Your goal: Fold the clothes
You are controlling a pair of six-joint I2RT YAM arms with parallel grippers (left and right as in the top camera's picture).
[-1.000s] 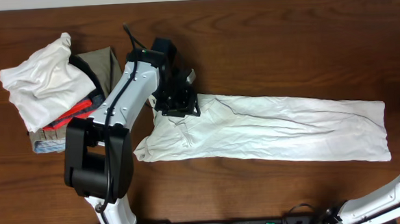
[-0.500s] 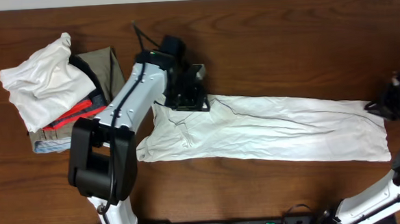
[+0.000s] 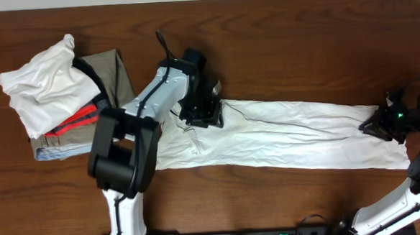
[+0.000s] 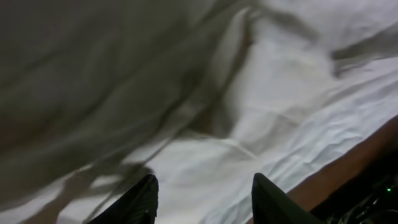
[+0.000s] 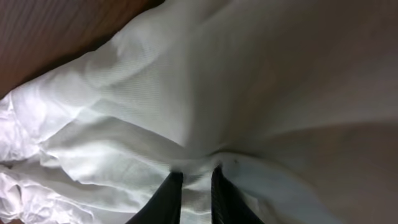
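At 9 o'clock, left gripper (image 4: 204,182) spread over waist of white trousers (image 3: 297,131); at 3 o'clock, right gripper (image 5: 196,175) slightly open at hem.

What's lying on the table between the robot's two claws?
In the overhead view, the white trousers stretch flat along the wooden table from the left gripper to the right gripper; nothing else lies between them.

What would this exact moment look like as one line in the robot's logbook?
white trousers: spread out, unfolded | left gripper: open, at waist end | right gripper: slightly open, tips on hem end
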